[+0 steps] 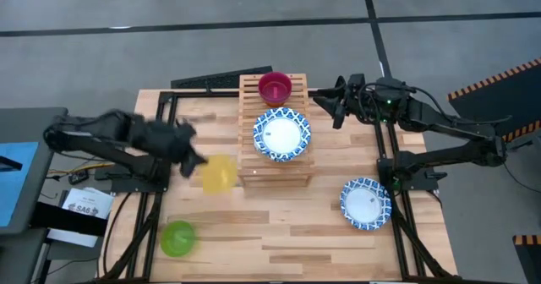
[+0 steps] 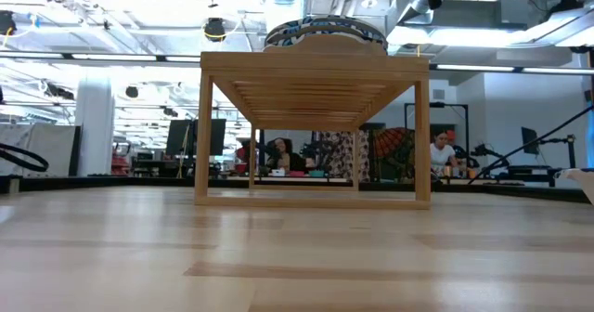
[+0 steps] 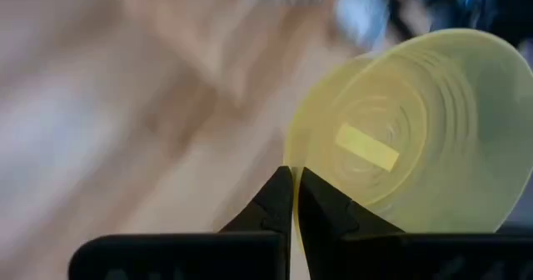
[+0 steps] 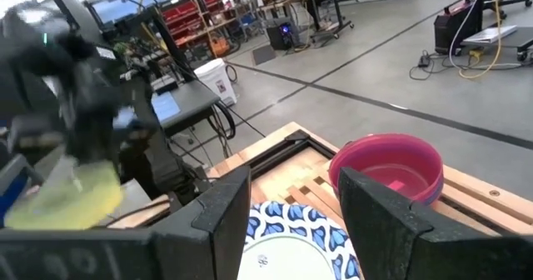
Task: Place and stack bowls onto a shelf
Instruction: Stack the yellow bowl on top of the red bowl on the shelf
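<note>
The left gripper (image 1: 193,161) is over the left half of the wooden table (image 1: 279,242), its fingers (image 3: 279,205) pinched tight on the rim of the yellow plastic bowl (image 1: 219,173), which tilts on its side just left of the shelf's front corner; whether the bowl clears the tabletop I cannot tell. The wooden slatted shelf (image 1: 275,172) stands at the middle of the table toward the back. On it sits a white bowl with a blue patterned rim (image 1: 281,135), and behind that, at the shelf's far end, a pink bowl (image 1: 275,87). From table height only the patterned bowl's rim shows above the shelf top. The right gripper (image 1: 325,104) hangs in the air just off the shelf's back right corner, near the pink bowl, its fingers (image 4: 223,222) spread apart and empty. A second white bowl with a blue rim (image 1: 366,203) rests on the table to the right, well apart from the shelf. A green bowl (image 1: 177,238) sits near the table's front left. People (image 2: 442,154) sit at desks in the room beyond.
</note>
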### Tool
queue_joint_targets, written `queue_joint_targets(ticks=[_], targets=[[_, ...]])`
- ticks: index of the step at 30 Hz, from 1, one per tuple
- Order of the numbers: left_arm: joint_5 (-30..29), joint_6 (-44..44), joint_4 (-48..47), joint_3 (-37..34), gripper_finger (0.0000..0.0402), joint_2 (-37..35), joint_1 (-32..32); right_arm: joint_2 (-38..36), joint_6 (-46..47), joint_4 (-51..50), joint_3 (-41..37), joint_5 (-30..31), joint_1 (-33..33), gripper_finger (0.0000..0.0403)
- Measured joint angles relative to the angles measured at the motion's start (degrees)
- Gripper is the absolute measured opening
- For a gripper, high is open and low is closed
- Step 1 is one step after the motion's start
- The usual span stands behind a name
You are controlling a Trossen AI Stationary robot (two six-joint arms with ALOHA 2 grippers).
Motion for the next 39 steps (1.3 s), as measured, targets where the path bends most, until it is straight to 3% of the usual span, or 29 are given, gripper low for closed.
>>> queue_joint_targets(ticks=[4, 10, 19, 29, 39], targets=[[-1.92, 12.71, -0.73, 12.16, 0.0000, 5.17, 10.29, 0.00, 0.41, 1.71, 0.00, -0.02, 0.00, 0.0207], [0.83, 31.50, -0.83, 29.60, 0.0000, 18.34, 23.98, 0.00, 2.75, 2.40, 0.00, -0.01, 0.00, 0.0207], [0.68, 46.75, -0.38, 49.12, 0.0000, 38.89, 34.39, 0.00, 2.82, 7.37, 0.00, -0.02, 2.10, 0.0207], [1.06, 50.09, -0.60, 55.30, 0.0000, 53.13, 40.94, 0.00, 2.79, 11.20, 0.00, -0.03, 6.42, 0.0207], [4.12, 48.62, -3.69, 55.19, 0.0000, 56.88, 44.84, 0.00, 2.78, 10.85, 0.00, -0.04, 10.32, 0.0207]])
